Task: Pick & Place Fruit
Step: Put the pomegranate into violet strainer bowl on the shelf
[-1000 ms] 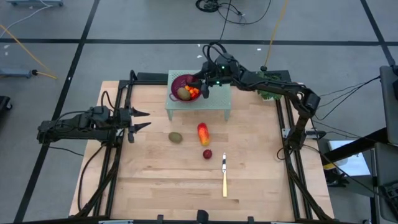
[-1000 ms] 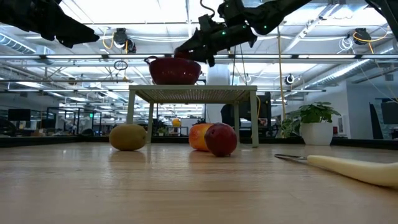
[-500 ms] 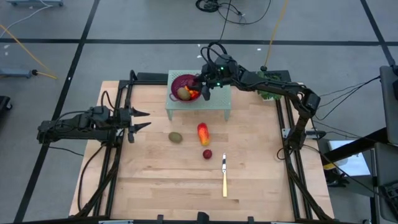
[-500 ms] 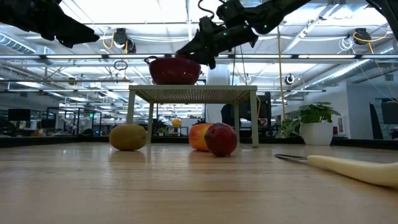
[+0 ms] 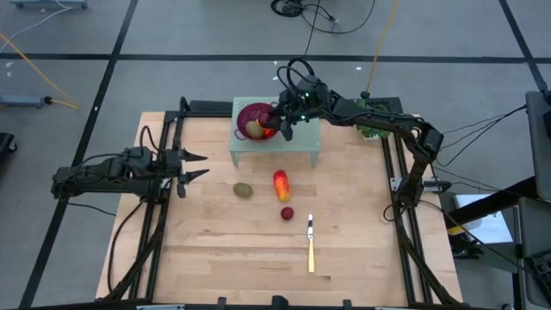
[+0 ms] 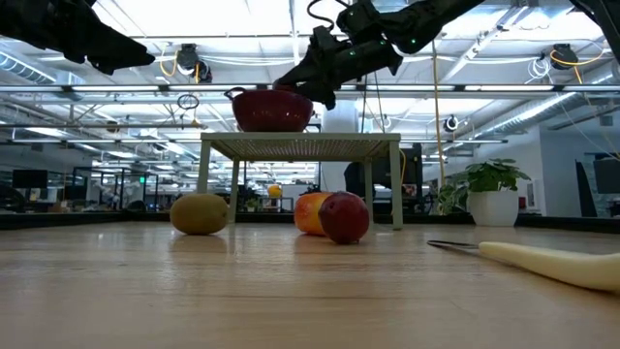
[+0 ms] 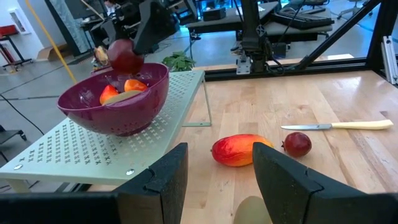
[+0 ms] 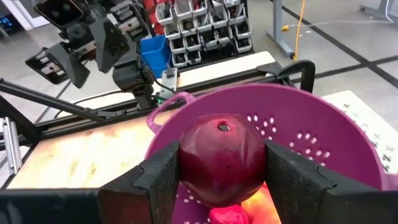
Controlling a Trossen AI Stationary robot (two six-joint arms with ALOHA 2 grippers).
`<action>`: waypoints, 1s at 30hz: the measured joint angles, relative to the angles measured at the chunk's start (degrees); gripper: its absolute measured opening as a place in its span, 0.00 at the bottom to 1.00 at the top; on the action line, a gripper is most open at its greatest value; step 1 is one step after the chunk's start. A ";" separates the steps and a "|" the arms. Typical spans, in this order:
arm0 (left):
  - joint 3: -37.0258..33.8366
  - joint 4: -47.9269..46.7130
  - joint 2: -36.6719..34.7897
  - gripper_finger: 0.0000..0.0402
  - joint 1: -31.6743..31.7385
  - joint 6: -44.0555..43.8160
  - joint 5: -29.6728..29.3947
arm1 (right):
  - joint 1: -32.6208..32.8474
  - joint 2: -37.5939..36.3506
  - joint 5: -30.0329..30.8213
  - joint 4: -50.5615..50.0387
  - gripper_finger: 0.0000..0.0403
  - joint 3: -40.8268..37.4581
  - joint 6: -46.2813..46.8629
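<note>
Right wrist view shows the right hand [image 8: 222, 168] clamped on a dark red ball [image 8: 222, 157] over the purple colander [image 8: 323, 134]; lower, then release. Left hand [image 5: 195, 166] waits open.

A purple colander [image 5: 254, 115] sits on a perforated stand [image 5: 301, 140]; knife [image 5: 311, 245] apart.
</note>
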 joint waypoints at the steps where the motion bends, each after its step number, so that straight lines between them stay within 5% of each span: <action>1: 0.00 0.00 0.01 0.45 0.00 0.00 0.00 | -0.01 0.00 0.02 -0.47 0.50 0.00 0.00; 20: 0.00 0.00 0.01 0.45 0.01 -0.13 0.00 | -0.01 0.00 0.09 -1.93 0.64 0.00 0.02; 30: 0.00 0.00 0.01 0.45 -0.01 -0.33 0.01 | 0.52 -3.43 0.24 -0.87 0.62 -0.09 0.00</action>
